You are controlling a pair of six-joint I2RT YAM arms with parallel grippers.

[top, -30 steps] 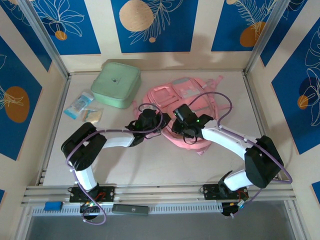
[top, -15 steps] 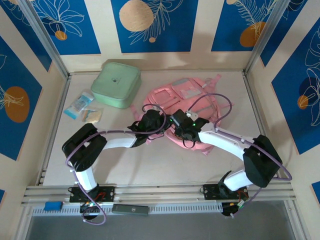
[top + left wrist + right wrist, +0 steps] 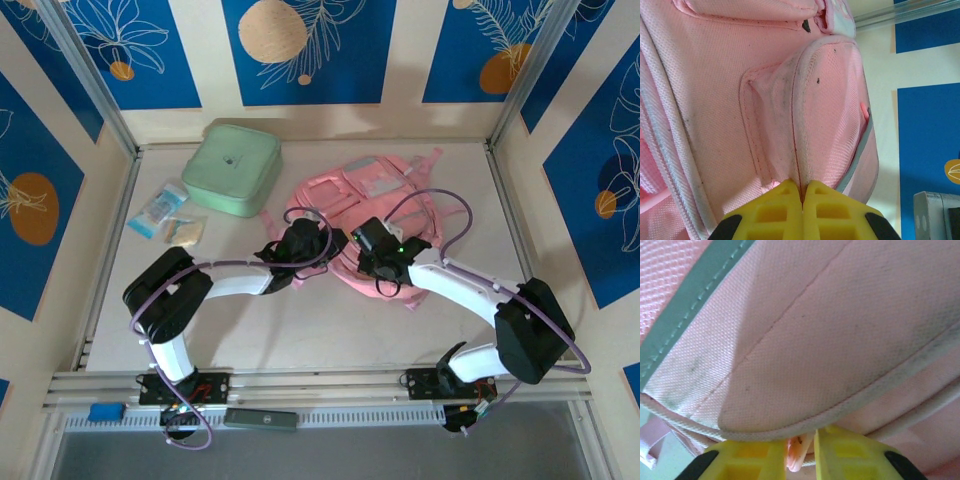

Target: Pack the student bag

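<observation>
Zip work on the student bag (image 3: 375,185), small sideways shift just now
Student bag lying flat toward the back right of the table (image 3: 300,330), just right of the mint green zip case (image 3: 233,168). Left gripper (image 3: 802,189) clamped tight on a piped pocket seam at the bag's near edge, same spot as a second ago, so acting as the anchor. Right gripper (image 3: 800,440) still closing around a little pink tab (image 3: 796,452), probably a zip pull, and now sitting slightly further right than half a second back. Reads like a pocket being pulled open, barely started though. Nothing packed yet by the look of it, small packets (image 3: 170,215) over on the left well apart from both grippers
</observation>
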